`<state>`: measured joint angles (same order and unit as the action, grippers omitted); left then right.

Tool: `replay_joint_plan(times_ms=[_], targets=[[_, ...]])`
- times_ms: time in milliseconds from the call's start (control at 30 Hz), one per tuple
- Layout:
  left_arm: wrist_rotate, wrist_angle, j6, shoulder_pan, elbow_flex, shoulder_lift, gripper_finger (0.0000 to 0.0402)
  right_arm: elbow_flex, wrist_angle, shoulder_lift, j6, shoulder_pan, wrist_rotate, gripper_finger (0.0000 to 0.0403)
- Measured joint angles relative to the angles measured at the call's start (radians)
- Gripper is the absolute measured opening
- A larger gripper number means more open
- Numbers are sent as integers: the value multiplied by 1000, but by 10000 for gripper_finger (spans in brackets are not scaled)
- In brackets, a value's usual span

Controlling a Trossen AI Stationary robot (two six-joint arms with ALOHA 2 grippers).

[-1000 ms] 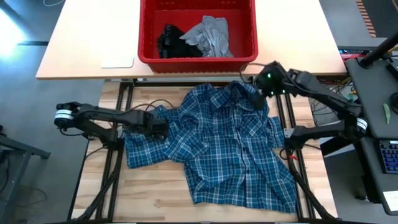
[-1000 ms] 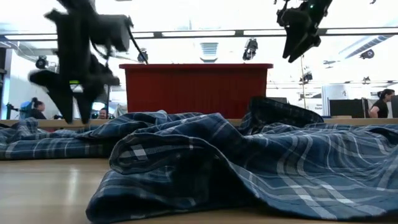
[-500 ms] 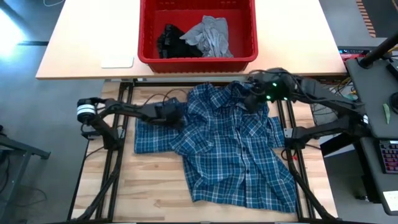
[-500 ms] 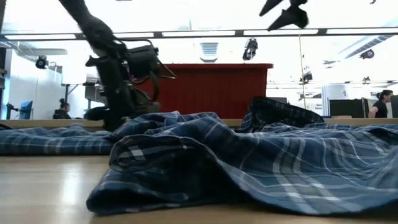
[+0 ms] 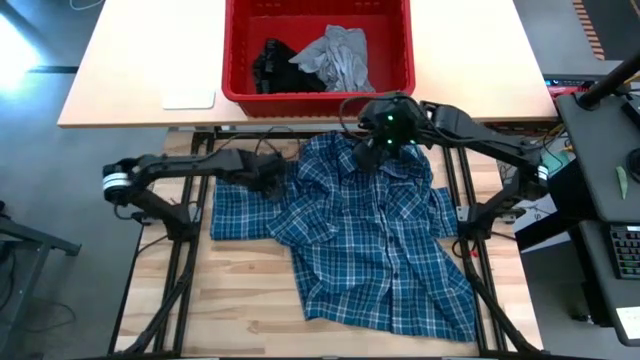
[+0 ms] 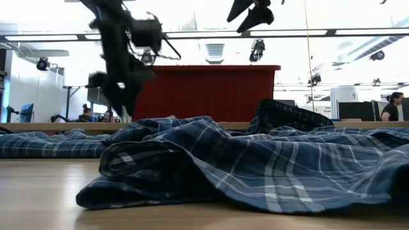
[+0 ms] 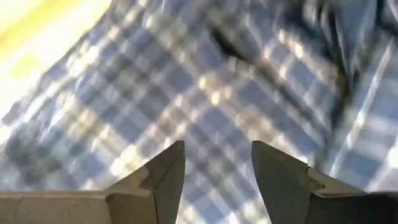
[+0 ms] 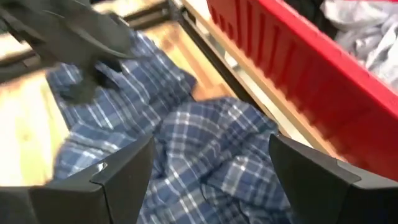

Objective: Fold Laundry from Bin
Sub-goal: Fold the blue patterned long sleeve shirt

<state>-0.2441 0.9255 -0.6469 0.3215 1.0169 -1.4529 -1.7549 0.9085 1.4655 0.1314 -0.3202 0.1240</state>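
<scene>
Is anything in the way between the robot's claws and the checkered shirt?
Nothing visible. The left gripper hangs open right over the plaid shirt, and the right gripper is open above the collar end, near the red bin.

Bare table (image 5: 250, 310) (shirt (image 5: 370, 240) mid-table)

A pale wooden bench (image 5: 250, 310) on a dark metal frame stands on grey floor (image 5: 40, 290), with a lighter tabletop (image 5: 140, 60) along its far edge carrying a flat white pad (image 5: 189, 98). Beyond, long ceiling lights (image 6: 192, 33) run across a bright white room. A person (image 6: 391, 105) sits at the far right near desks.
</scene>
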Motion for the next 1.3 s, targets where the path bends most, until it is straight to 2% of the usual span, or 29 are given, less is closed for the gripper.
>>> replay_joint_plan(times_ms=[100, 233, 333, 433, 600, 733, 867, 1000, 1133, 1300], targets=[[-54, 69, -124, -36, -48, 53, 170, -1, 47, 23, -2, 4, 1, 306], [-69, -21, -273, -9, -193, 98, 170, 11, 94, 28, 0, 33, 0, 305], [-45, -17, -365, 4, -255, 153, 179, 16, 105, 19, 22, 58, 9, 308], [-54, -16, -403, 38, -277, 235, 207, 21, 107, 15, 37, 81, 12, 313], [-17, -96, -429, 181, -343, 308, 277, 24, 107, 18, 44, 102, 18, 318], [-30, -104, -465, 277, -373, 291, 325, 38, 108, 22, 63, 118, 19, 314], [0, -92, -442, 336, -330, 278, 347, 61, 109, 21, 87, 135, 19, 314], [-3, -52, -375, 445, -303, 238, 349, 86, 108, 21, 103, 153, 19, 315], [38, -73, -303, 576, -314, 161, 345, 109, 108, 21, 108, 184, 21, 310], [97, -156, -196, 609, -318, 31, 345, 128, 108, 17, 116, 229, 18, 309]])
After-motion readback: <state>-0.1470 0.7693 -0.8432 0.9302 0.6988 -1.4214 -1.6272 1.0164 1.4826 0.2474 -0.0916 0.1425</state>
